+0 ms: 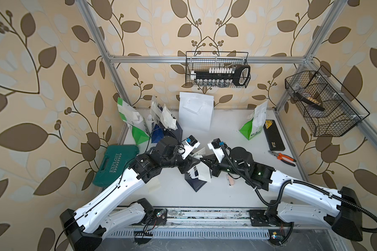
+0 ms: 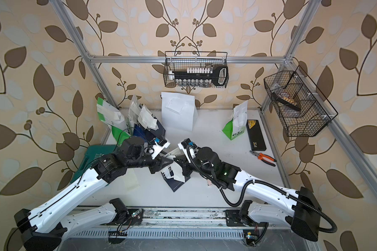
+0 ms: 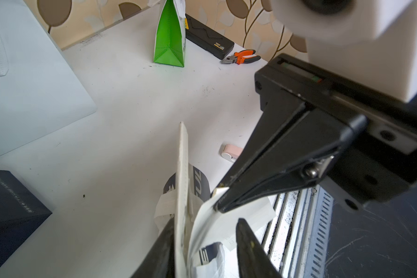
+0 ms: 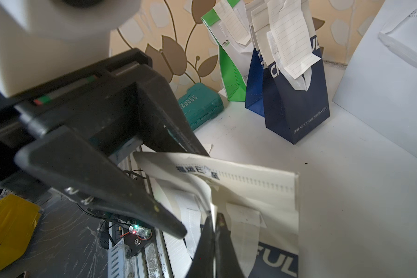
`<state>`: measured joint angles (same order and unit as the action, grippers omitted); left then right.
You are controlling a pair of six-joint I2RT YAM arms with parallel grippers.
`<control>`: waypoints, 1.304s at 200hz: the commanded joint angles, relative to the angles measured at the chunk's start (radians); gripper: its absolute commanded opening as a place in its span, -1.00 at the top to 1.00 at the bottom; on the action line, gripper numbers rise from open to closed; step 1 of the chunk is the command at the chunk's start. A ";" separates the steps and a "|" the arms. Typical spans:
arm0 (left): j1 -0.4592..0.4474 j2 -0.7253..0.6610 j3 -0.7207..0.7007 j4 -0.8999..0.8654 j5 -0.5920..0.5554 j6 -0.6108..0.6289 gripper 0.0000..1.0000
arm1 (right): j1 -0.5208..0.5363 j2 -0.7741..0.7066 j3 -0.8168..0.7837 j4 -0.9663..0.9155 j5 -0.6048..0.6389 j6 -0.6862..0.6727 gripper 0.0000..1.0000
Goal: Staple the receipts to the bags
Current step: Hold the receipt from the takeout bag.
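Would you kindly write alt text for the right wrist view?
The right pincer is shut on a receipt draped over a navy bag, with the left pincer open around that receipt. Behind stand bags bearing receipts and a teal case.

Both top views hang high over my table (image 1: 226, 139), looking steeply down and forward on the whole workspace. My left wrist camera rides close, facing right and far toward the pliers (image 3: 241, 56). My right one faces left and far toward the teal case (image 4: 200, 106). All four share the navy bag (image 1: 196, 184) mid-table.
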<state>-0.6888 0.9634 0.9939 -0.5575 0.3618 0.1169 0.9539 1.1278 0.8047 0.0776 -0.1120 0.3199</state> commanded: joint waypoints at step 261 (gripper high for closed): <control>-0.008 0.029 0.071 -0.023 0.046 0.055 1.00 | -0.025 -0.174 -0.045 -0.089 0.153 -0.016 -0.62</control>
<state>-0.6888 0.9920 1.0214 -0.5758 0.3641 0.1555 0.9306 1.0054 0.7837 -0.0643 0.1261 0.3222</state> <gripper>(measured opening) 0.059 0.766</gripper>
